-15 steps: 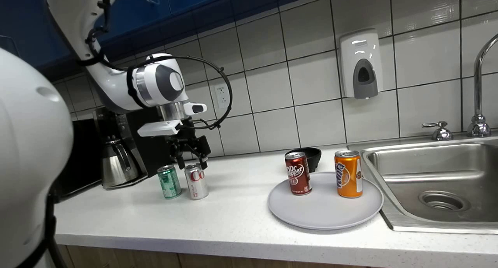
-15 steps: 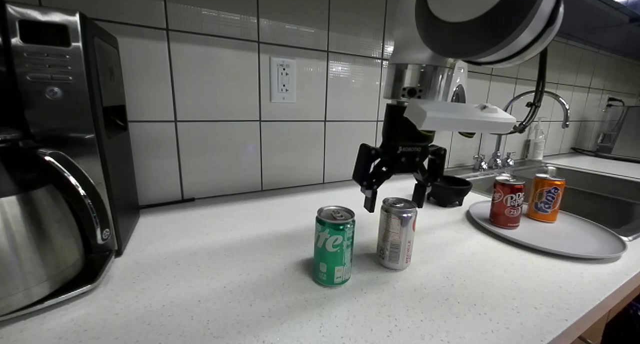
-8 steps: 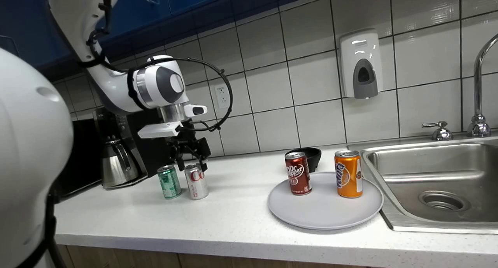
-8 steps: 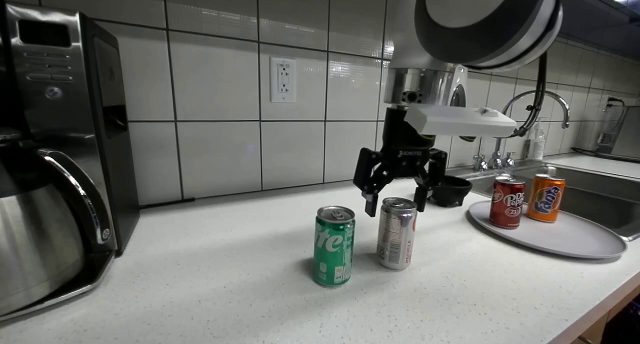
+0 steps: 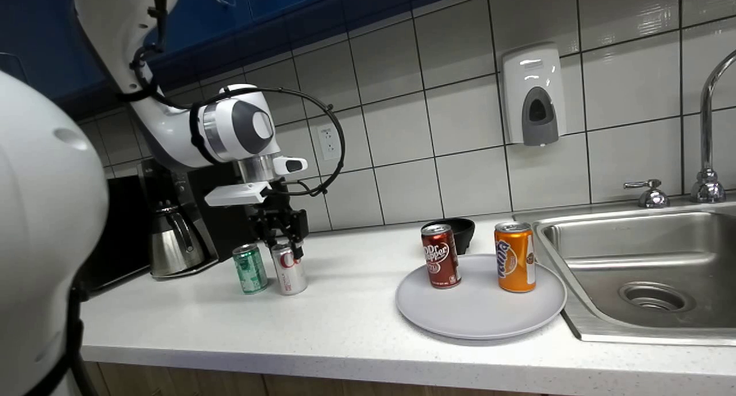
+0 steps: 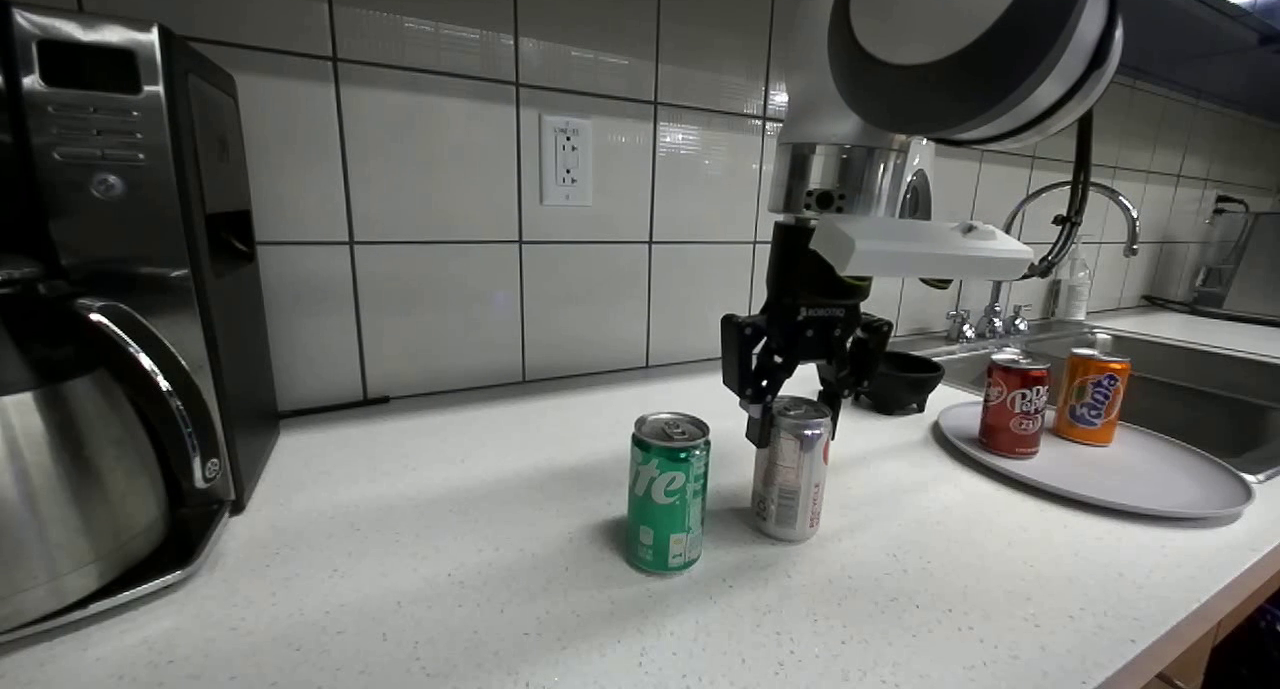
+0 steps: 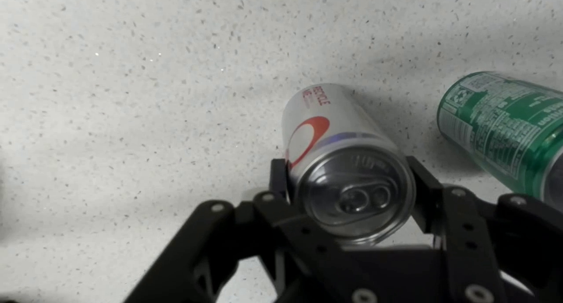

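My gripper (image 6: pixel 797 425) points down and is shut on the upper part of a silver Coke can (image 6: pixel 790 494). The can stands upright on the counter; it also shows in the other exterior view (image 5: pixel 291 276). In the wrist view the can (image 7: pixel 327 118) sits between both fingers, its lid and pull tab facing the camera. A green Sprite can (image 6: pixel 667 499) stands upright close beside it, apart from the fingers; the wrist view shows it at the right (image 7: pixel 501 122). A red Dr Pepper can (image 5: pixel 441 258) and an orange Fanta can (image 5: pixel 515 258) stand on a grey plate (image 5: pixel 477 324).
A black bowl (image 6: pixel 900 381) stands behind the plate. A coffee maker (image 6: pixel 110 269) with a steel carafe stands at the other end. The metal sink (image 5: pixel 644 252) with its faucet adjoins the plate. A tiled wall with an outlet (image 6: pixel 567 159) runs behind the counter (image 5: pixel 230 327).
My gripper has lowered slightly and its fingers have closed from open onto the silver can. The can has shifted very slightly. The other cans and the plate have not moved.
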{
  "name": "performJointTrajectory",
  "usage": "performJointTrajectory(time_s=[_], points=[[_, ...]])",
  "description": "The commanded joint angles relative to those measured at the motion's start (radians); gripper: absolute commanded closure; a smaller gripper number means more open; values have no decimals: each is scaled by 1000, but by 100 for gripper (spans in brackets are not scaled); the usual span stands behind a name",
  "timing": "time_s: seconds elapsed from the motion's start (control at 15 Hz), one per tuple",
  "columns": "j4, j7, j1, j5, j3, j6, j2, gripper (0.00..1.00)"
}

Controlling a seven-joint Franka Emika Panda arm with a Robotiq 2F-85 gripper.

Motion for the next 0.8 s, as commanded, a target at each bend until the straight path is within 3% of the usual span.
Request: performJointTrajectory(time_s=[0.0,0.73], points=[[7,-28,-7,17,1,-18,-8,62],[-15,-15,-11,11,0,-23,-103,62]])
